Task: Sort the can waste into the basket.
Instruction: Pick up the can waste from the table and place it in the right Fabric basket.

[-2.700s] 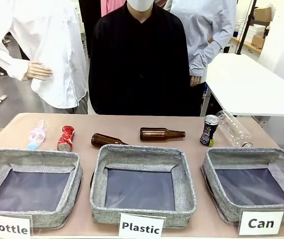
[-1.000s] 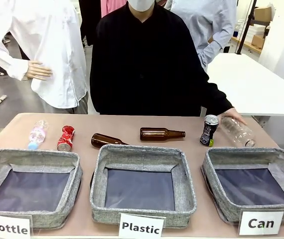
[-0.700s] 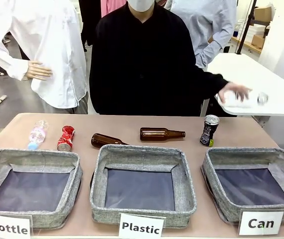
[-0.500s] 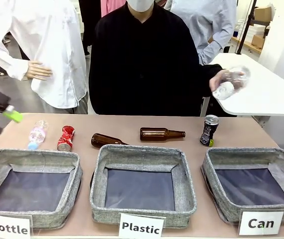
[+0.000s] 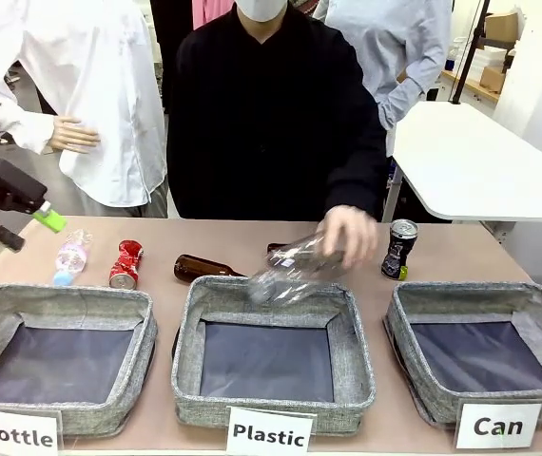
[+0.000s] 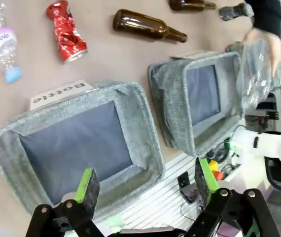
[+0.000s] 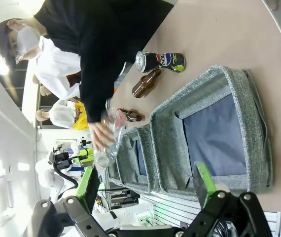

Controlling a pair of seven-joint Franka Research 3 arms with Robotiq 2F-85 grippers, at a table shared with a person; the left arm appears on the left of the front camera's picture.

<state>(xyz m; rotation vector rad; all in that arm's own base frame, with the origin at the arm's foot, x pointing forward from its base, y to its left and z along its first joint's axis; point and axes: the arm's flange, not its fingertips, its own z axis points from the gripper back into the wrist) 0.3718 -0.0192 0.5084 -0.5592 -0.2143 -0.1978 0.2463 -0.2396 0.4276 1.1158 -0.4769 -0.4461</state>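
**Operator:** Tan table, read from its near edge to its far edge. Nearest me stand three grey fabric bins. The basket behind the "Can" card is the right-hand one and holds nothing. My left gripper hangs high at the table's left end, looking down on the "Bottle" bin, jaws wide apart with nothing between them. My right gripper is likewise spread and bare, facing the basket from my side.

**Observer:** And the cans?

**Operator:** Both are on the table beyond the bins. The black can stands upright just past the basket's far-left corner, long axis vertical, silver top up. The red can lies crushed on its side beyond the "Bottle" bin, well apart from the basket. Its long axis runs roughly near-to-far, with a silver end turned toward me.

**Observer:** Which step is in hand?

**Operator:** I judge that no can has been sorted and the first pick is not yet begun. The black can looks the readier job for my right arm: come down around its sides, close, carry it over the basket's far wall and let go. Farther off, the person's hand grips a clear plastic bottle over the far rim of the "Plastic" bin, so I would keep out of the middle
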